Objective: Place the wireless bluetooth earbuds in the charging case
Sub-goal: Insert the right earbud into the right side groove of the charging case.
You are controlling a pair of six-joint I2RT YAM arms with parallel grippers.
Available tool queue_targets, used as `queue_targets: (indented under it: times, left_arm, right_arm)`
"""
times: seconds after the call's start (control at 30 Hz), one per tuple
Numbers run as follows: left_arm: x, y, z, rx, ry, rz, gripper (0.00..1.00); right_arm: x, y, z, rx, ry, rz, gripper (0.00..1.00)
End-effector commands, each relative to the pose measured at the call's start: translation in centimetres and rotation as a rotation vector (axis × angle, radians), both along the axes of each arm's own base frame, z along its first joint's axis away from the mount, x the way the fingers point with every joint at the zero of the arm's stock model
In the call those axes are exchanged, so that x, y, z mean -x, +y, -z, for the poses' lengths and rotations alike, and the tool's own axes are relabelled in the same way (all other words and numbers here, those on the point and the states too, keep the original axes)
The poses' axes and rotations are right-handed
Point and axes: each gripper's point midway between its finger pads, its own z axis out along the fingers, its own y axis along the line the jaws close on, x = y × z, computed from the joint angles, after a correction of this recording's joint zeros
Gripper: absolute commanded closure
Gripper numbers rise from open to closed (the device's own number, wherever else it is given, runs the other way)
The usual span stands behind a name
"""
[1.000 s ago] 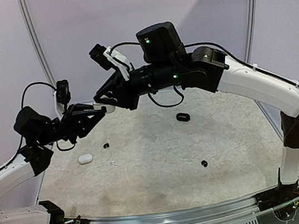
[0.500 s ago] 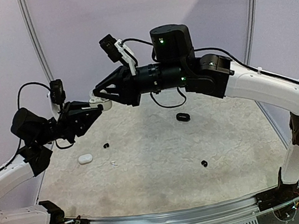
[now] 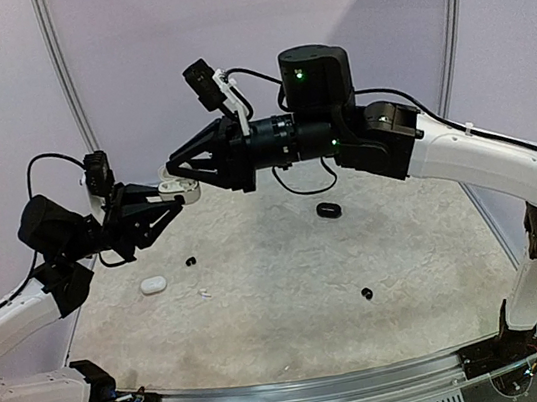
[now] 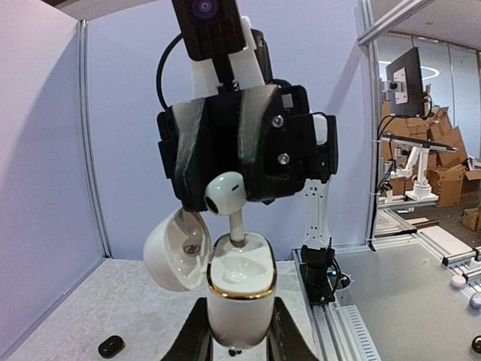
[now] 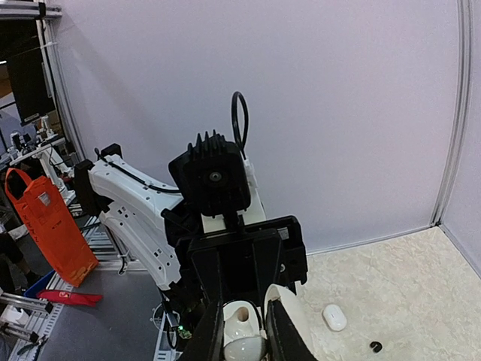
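Observation:
My left gripper point(image 3: 161, 209) is shut on a white charging case point(image 4: 239, 301) with a gold rim, held upright in the air with its lid point(image 4: 176, 248) swung open to the left. My right gripper point(image 3: 184, 176) comes at it from the right, shut on a glossy white earbud point(image 4: 225, 194). The earbud's stem tip touches the case's far socket; the near socket is empty. In the right wrist view the earbud point(image 5: 244, 350) sits between my fingers above the open case point(image 5: 239, 320). Loose black earbuds lie on the table point(image 3: 191, 262) point(image 3: 366, 293).
A closed white case point(image 3: 153, 285) lies at the table's left, with a tiny white piece point(image 3: 204, 294) near it. A black case point(image 3: 328, 210) lies at the back centre. Curved rails and purple walls ring the white table point(image 3: 288, 329).
Both grippers have risen a little and the left one has shifted left, staying tip to tip. The right wrist has rolled, and the earbud now sits over the case.

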Motion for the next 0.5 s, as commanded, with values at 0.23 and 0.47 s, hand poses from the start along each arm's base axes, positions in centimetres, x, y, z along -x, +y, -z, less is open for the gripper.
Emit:
queue_targets:
  times: [0.23,0.47]
  left_arm:
    - [2.3,0.2,-0.4,-0.012,-0.193,0.032,1.0]
    - [1.7,0.1,-0.3,-0.008,-0.127,0.017,1.0]
  right_arm:
    - [0.2,-0.9,0.1,0.043,-0.079,-0.038,0.97]
    - [0.9,-0.3,0.1,0.026,-0.102,-0.076,0.97]
